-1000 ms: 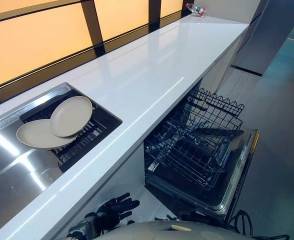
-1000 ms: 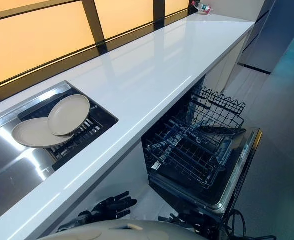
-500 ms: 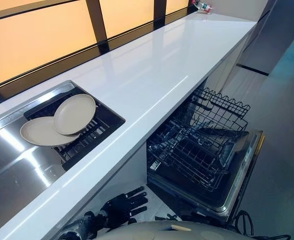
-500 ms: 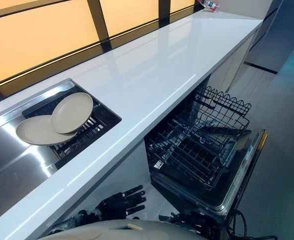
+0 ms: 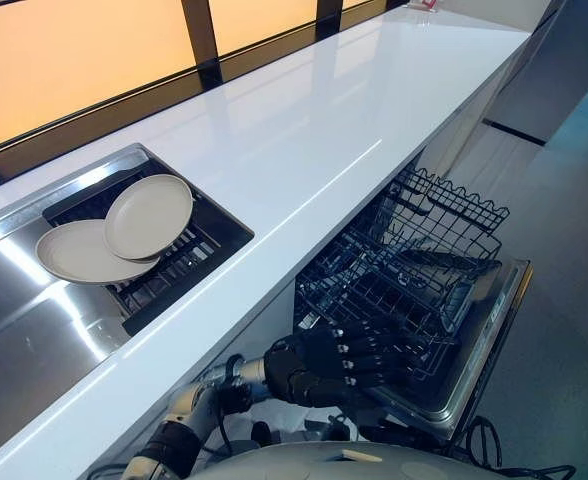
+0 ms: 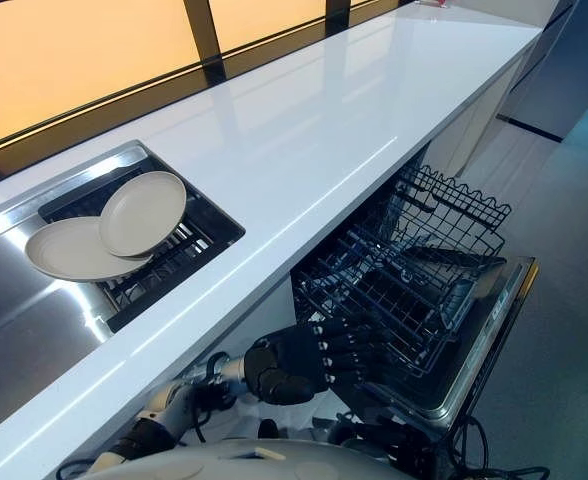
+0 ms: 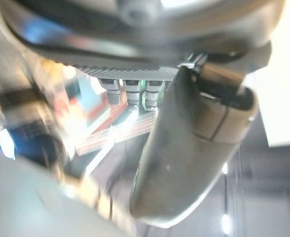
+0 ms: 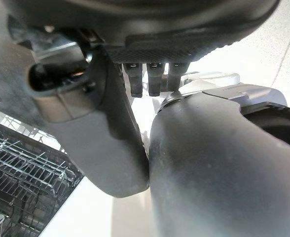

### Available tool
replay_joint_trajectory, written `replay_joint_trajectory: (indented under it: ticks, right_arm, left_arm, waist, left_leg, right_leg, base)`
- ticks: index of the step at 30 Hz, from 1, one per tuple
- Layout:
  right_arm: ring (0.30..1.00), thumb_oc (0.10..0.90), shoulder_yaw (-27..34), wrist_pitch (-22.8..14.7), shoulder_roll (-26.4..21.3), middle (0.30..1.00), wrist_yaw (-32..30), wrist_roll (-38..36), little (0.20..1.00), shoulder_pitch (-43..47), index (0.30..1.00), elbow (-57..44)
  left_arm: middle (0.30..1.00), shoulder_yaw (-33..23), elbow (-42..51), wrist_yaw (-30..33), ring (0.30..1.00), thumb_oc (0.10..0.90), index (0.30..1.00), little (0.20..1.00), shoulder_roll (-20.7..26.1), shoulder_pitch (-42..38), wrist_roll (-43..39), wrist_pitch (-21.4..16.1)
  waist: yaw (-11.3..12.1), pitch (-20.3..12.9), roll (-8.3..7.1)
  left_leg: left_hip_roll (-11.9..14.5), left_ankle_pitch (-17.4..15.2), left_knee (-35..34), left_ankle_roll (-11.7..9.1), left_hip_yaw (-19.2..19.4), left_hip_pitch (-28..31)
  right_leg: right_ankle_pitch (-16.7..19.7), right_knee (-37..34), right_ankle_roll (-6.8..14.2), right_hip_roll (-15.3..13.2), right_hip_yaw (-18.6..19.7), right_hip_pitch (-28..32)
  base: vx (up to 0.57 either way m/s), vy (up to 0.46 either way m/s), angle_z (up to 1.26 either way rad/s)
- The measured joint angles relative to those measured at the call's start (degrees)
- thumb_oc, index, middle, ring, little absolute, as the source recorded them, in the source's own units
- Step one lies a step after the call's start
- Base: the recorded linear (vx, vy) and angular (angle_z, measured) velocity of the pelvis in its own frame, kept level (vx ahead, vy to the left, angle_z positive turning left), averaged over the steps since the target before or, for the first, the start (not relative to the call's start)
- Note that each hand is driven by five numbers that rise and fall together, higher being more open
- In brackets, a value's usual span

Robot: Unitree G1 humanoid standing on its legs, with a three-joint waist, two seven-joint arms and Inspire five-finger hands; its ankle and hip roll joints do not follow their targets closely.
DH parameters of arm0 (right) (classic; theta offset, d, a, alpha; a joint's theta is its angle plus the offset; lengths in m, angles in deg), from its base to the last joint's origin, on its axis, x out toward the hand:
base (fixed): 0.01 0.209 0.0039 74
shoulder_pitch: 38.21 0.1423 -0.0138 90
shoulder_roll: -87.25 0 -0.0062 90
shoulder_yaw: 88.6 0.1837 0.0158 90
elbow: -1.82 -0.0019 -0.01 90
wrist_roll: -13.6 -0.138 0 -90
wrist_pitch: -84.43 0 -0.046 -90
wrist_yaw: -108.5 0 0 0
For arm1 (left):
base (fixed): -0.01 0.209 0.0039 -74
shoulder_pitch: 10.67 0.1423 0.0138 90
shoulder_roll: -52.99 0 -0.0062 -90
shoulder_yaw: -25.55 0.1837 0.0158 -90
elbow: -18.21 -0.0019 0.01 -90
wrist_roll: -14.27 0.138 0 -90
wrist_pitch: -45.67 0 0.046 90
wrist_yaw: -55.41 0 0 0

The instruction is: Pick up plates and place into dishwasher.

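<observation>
Two beige plates lay on a black rack [image 5: 189,262] set in the steel sink [image 5: 34,340] at the left end of the long white desk [image 5: 314,130]. The smaller plate [image 5: 149,216] leaned over the far edge of the bigger plate [image 5: 79,252], and the two touched. Below the front edge of the desk the dishwasher [image 5: 474,340] stood with its door down, and its black wire basket [image 5: 404,275] was pulled out over the door. No plate was in the basket. The left hand [image 5: 324,362] was low down, under the front edge of the desk, just in front of the basket. Its dark fingers [image 6: 349,340] were stretched out straight toward the wires and held nothing. It was well apart from the plates. The right hand [image 8: 105,128] showed close up in its own wrist view, with a bit of the wire basket beside it. I could not tell if its fingers were apart or together.
</observation>
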Motion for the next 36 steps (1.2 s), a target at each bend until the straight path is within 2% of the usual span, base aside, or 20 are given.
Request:
replay_joint_trajectory:
  ticks: [2,5,7,9,10,11,12,15,17,18,21,25,26,28,31,36]
  right_arm:
    - [0.9,0.8,-1.13,0.0,-0.08,0.9,-0.07,-0.34,0.9,0.42,0.9,0.0]
    - [0.9,0.8,-2.12,-0.04,-0.07,0.9,-0.29,-1.2,0.9,0.78,0.9,-0.01]
    - [0.9,0.8,-3.44,-0.04,-0.08,0.9,-0.67,-2.04,0.9,1.17,0.9,-0.03]
    - [0.9,0.8,-4.08,-0.04,0.01,0.9,-1.1,-2.56,0.9,1.27,0.9,-0.12]
    - [0.9,0.8,-4.43,-0.04,0.13,0.9,-1.62,-2.72,0.9,1.47,0.9,-0.11]
    - [0.9,0.8,-4.7,-0.04,0.13,0.9,-1.71,-2.92,0.9,1.51,0.9,-0.12]
    - [0.9,0.8,-5.12,-0.04,0.08,0.9,-1.8,-3.4,0.9,1.56,0.9,-0.12]
    - [0.9,0.8,-5.49,0.02,0.01,0.9,-2.32,-3.67,0.9,1.57,0.9,-0.33]
    - [0.9,0.8,-5.48,-0.01,-0.14,0.9,-2.57,-3.71,0.9,1.58,0.9,-0.32]
    - [0.9,0.8,-5.48,-0.09,-0.39,0.9,-2.6,-3.77,0.9,1.6,0.9,-0.32]
    - [0.9,0.8,-5.49,-0.66,-0.99,0.9,-2.6,-4.1,0.9,1.37,0.9,-0.12]
    - [0.9,0.8,-5.52,-1.23,-1.27,0.9,-2.62,-4.87,0.9,0.62,0.9,0.15]
    - [0.9,0.8,-5.52,-1.26,-1.4,0.9,-2.64,-4.86,0.9,0.57,0.9,0.39]
    - [0.9,0.8,-5.52,-1.28,-1.42,0.9,-2.63,-4.85,0.9,0.52,0.9,0.74]
    - [0.9,0.8,-5.49,-1.25,-1.71,0.9,-2.6,-4.79,0.9,-0.07,0.9,1.1]
    - [0.9,0.8,-5.44,-1.2,-1.97,0.9,-2.57,-4.74,0.9,-1.27,0.9,1.67]
  left_arm:
    - [0.9,0.66,4.35,2.46,0.9,0.8,0.9,0.9,-0.04,-3.53,-6.19,0.54]
    - [0.9,1.17,12.65,10.88,0.9,0.8,0.9,0.9,-0.04,-9.48,-21.41,0.52]
    - [0.9,1.67,16.22,15.95,0.9,0.8,0.9,0.9,-0.27,-12.31,-30.49,-1.55]
    - [0.9,2.03,18.69,19.69,0.9,0.8,0.9,0.9,-0.38,-14.31,-35.83,-5.01]
    - [0.9,2.14,20.44,22.74,0.9,0.8,0.9,0.9,-0.37,-15.67,-38.32,-11.28]
    - [0.9,2.1,21.06,24.07,0.9,0.8,0.9,0.9,-0.36,-16.1,-38.41,-13.99]
    - [0.9,1.99,22.1,27.05,0.9,0.8,0.9,0.9,-0.34,-16.73,-37.98,-19.1]
    - [0.9,0.72,21.61,39.73,0.9,0.8,0.9,0.9,1.18,-17.41,-25.96,-33.42]
    - [0.9,0.38,19.56,46.63,0.9,0.8,0.9,0.9,3.72,-17.41,-15.98,-39.18]
    - [0.9,0.2,18.04,50.02,0.9,0.8,0.9,0.9,5.33,-17.38,-10.77,-41.38]
    - [0.9,-2.61,15.96,57.74,0.9,0.8,0.9,0.9,8.22,-15.82,3.4,-44.04]
    - [0.9,-8.85,16.59,68.69,0.9,0.8,0.9,0.9,15.19,-15.55,29.14,-44.48]
    - [0.9,-11.98,17.64,71.93,0.9,0.8,0.9,0.9,17.72,-15.55,37.99,-44.3]
    - [0.9,-15.76,18.67,74.42,0.9,0.8,0.9,0.9,21.63,-15.59,45.94,-43.46]
    - [0.9,-20.87,19.06,79.84,0.9,0.8,0.9,0.9,28.98,-15.62,58.16,-40.27]
    - [0.9,-23.89,15.53,81.73,0.9,0.8,0.9,0.9,38.18,-15.61,69.16,-35.14]
  waist:
    - [-0.5,0.04,0.0]
    - [-1.42,0.12,0.02]
    - [-2.23,0.11,0.03]
    - [-2.64,0.12,0.04]
    - [-3.08,0.11,0.1]
    - [-3.2,0.11,0.12]
    - [-3.3,0.11,0.13]
    - [-3.36,0.19,0.46]
    - [-3.26,0.25,0.95]
    - [-3.02,0.44,1.38]
    - [-2.75,0.39,2.48]
    - [-1.67,0.21,3.22]
    - [-1.28,0.2,3.25]
    - [-0.46,0.11,3.3]
    - [0.96,-0.61,3.61]
    - [2.92,-2.4,3.96]
  left_leg:
    - [0.0,0.0,0.0,0.0,0.02,0.03]
    - [0.0,-0.01,0.0,0.0,0.03,0.09]
    - [-0.03,-0.06,0.01,0.01,0.06,0.12]
    - [-0.04,-0.11,0.03,-0.01,0.09,0.17]
    - [-0.05,-0.14,0.05,-0.03,0.13,0.23]
    - [-0.05,-0.15,0.07,-0.03,0.15,0.24]
    - [-0.06,-0.16,0.06,-0.03,0.13,0.24]
    - [-0.06,-0.17,0.04,-0.05,0.11,0.45]
    - [-0.05,-0.18,0.02,-0.06,0.08,0.48]
    - [-0.05,-0.18,0.02,-0.06,0.01,0.48]
    - [-0.04,-0.17,0.04,-0.05,-0.2,0.5]
    - [0.12,-0.25,0.11,-0.19,-1.23,0.81]
    - [0.14,-0.24,0.11,-0.21,-1.36,0.81]
    - [0.16,-0.23,0.14,-0.23,-1.36,0.84]
    - [0.05,-0.2,0.07,-0.2,-1.53,0.8]
    - [-0.03,-0.16,0.0,-0.24,-2.46,0.49]
  right_leg:
    - [0.0,0.0,0.01,0.0,0.1,0.0]
    - [-0.02,0.0,0.05,0.09,0.44,-0.01]
    - [0.01,0.01,0.01,0.1,0.48,0.02]
    - [0.02,0.01,0.0,0.13,0.51,0.03]
    - [0.02,0.01,0.0,0.17,0.48,0.1]
    - [0.01,0.01,0.0,0.19,0.5,0.1]
    - [0.01,0.01,0.0,0.2,0.5,0.12]
    - [0.01,0.0,0.01,0.26,0.6,0.28]
    - [0.0,-0.01,0.02,0.25,0.6,0.33]
    - [-0.01,-0.01,0.02,0.24,0.57,0.38]
    - [0.01,-0.03,-0.01,0.25,0.4,0.47]
    - [-0.11,-0.33,-0.07,0.54,-0.35,1.11]
    - [-0.15,-0.35,-0.12,0.57,-0.43,1.19]
    - [-0.15,-0.35,-0.13,0.59,-0.45,1.23]
    - [-0.15,-0.35,-0.12,0.48,-0.61,1.29]
    - [-0.18,-0.36,-0.12,0.43,-1.35,1.37]
  base:
    - [0.0,0.0,0.0]
    - [0.01,-0.016,-0.06]
    - [0.0,0.0,0.0]
    - [0.0,0.0,0.0]
    - [0.0,0.0,0.0]
    - [0.0,0.0,0.0]
    - [0.0,0.0,0.0]
    - [0.0,0.0,0.0]
    - [0.0,-0.016,0.0]
    - [0.01,-0.04,0.0]
    - [0.02,-0.058,0.03]
    - [0.04,-0.076,0.09]
    - [0.05,-0.069,0.07]
    - [0.03,-0.051,0.02]
    - [0.01,-0.039,0.03]
    - [0.0,0.001,0.08]
